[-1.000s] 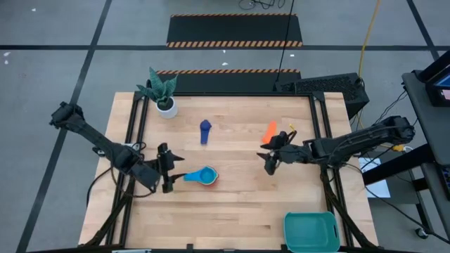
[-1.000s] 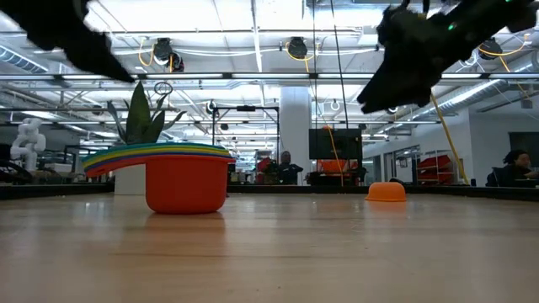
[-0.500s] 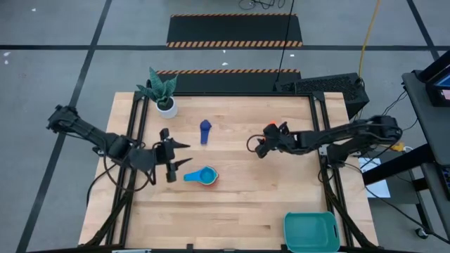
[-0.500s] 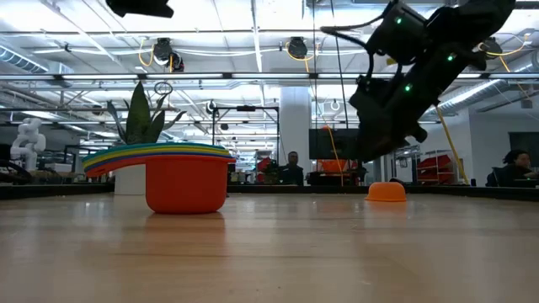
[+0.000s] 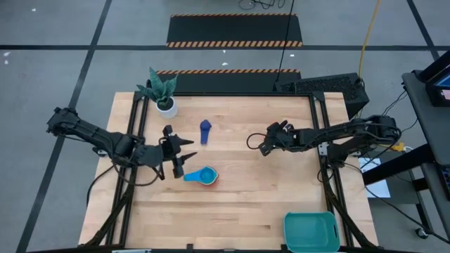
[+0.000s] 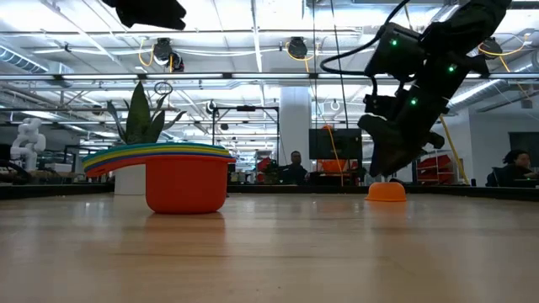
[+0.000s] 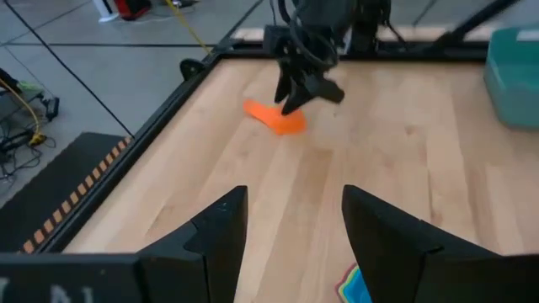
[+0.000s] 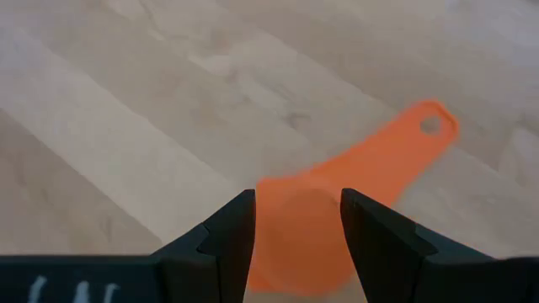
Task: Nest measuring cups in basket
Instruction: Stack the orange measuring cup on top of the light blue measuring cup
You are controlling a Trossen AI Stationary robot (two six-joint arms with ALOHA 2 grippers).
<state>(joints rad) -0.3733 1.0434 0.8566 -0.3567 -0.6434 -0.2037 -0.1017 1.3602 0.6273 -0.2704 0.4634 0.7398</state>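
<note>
So the right hand (image 8: 290,231) is seen hovering right over the orange cup (image 8: 337,210), fingers parted with a gap between them and nothing held; the cup lies upside down on the wooden surface (image 5: 239,204) near the right edge. The left hand (image 7: 290,227) is held above the surface just beside the nested stack of cups (image 5: 202,176), fingers apart and empty. A navy cup (image 5: 204,130) is seen lying alone toward the back, near the white plant pot (image 5: 166,106). The teal basket (image 5: 311,232) is parked at the front right corner, well apart from every cup.
</note>
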